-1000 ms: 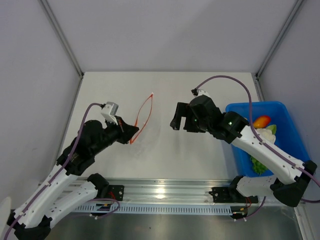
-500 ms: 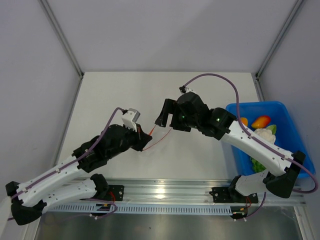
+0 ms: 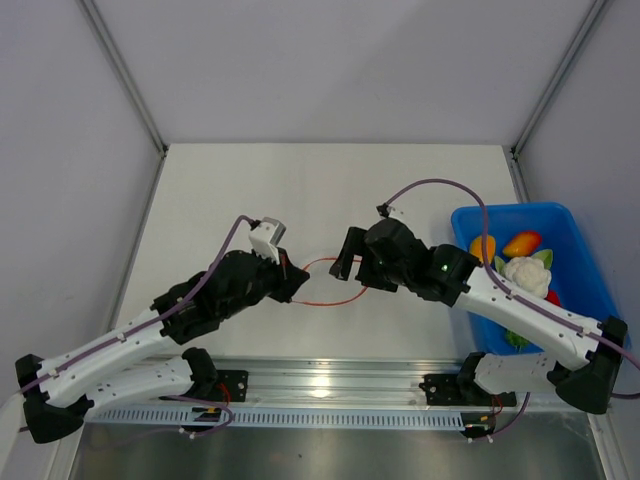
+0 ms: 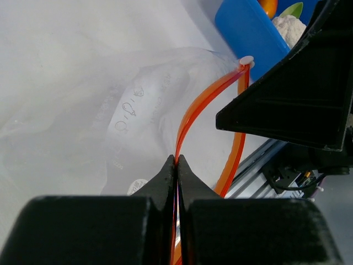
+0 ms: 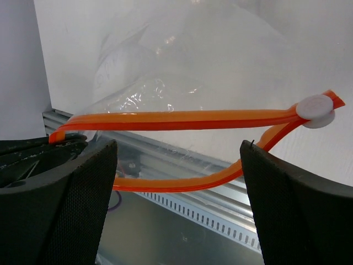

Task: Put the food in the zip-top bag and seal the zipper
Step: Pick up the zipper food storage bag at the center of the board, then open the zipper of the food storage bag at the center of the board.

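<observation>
The clear zip-top bag (image 4: 138, 105) hangs with its mouth held apart, so the orange-red zipper (image 3: 328, 282) forms a loop. My left gripper (image 3: 297, 280) is shut on one end of the zipper (image 4: 190, 118). My right gripper (image 3: 352, 272) stands open at the loop's other end, near the white slider (image 5: 315, 111). Both strips of the zipper (image 5: 187, 118) run between its fingers (image 5: 66, 193) without touching them. The food lies in the blue bin (image 3: 580, 250): orange-yellow fruit (image 3: 522, 243), a white-and-green vegetable (image 3: 525, 272), a red chili (image 3: 553, 297) and a green bunch (image 3: 515, 338).
The bin stands at the table's right edge, under the right forearm. An aluminium rail (image 3: 330, 385) runs along the near edge, just below the bag's mouth. White walls close in the table on three sides.
My left gripper carried the zipper right and nearer. The right gripper swung left and then toward the near edge to meet it. The loop now lies across between both grippers.
</observation>
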Controlling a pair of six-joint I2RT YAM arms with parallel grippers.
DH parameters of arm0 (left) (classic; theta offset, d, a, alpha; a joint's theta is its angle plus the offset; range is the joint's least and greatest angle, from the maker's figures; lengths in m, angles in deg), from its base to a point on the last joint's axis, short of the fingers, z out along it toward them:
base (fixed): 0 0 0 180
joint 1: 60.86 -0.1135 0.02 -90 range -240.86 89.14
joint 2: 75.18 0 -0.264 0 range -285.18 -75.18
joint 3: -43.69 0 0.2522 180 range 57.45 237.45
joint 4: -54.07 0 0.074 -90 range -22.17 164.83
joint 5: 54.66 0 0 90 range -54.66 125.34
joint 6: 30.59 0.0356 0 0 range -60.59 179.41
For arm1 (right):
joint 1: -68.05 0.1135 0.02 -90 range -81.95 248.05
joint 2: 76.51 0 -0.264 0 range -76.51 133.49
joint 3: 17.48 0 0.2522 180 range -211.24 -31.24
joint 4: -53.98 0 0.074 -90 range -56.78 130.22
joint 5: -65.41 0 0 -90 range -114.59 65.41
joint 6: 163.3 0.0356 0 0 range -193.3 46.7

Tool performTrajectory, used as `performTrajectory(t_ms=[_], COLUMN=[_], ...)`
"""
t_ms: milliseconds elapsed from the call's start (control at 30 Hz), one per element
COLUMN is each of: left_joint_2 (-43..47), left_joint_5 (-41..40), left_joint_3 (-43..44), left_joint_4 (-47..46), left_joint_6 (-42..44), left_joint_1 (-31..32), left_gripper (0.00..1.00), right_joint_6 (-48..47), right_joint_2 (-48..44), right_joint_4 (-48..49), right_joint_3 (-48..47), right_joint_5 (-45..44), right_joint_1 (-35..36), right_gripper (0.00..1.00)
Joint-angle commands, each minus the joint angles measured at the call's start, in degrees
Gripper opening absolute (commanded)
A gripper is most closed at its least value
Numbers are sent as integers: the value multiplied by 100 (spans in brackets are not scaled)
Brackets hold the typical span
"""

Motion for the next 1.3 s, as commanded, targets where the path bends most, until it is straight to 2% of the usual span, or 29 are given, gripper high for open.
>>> performTrajectory(t_ms=[0,200,500,767,900,1000,1033,1067,1200,1233,1267], left_joint_2=[30,21,-146,-164,-129,-94,-85,-93,-128,-155,-181], left_joint_5=[-8,37,133,247,291,379,397,406,519,537,546], left_joint_3=[-80,-229,-352,-344,-431,-554,-572,-642,-783,-852,-888], left_joint_4=[-230,-336,-582,-775,-863,-1021,-1065,-1083,-1354,-1417,-1470], left_joint_6=[-99,-116,-231,-371,-433,-459,-468,-459,-415,-433,-459], left_joint_1=[60,113,227,438,569,605,614,614,614,614,614], left_gripper=[1,1,1,1,1,1,1,1,1,2,5], right_joint_6=[50,-213,287,621,788,771,745,631,235,157,86], right_joint_2=[-291,-520,-1126,-1145,-1057,-1056,-1065,-1048,-872,-785,-749], right_joint_4=[299,247,-342,167,501,782,905,915,941,993,1029], right_joint_3=[127,40,162,936,1225,1463,1498,1516,1411,1393,1358], right_joint_5=[-290,-421,-457,-519,-554,-545,-571,-615,-634,-572,-502], right_joint_1=[88,246,361,203,36,-114,-131,-149,-254,-289,-342], right_gripper=[92,94,94,94,90,75,59,48,31,25,22])
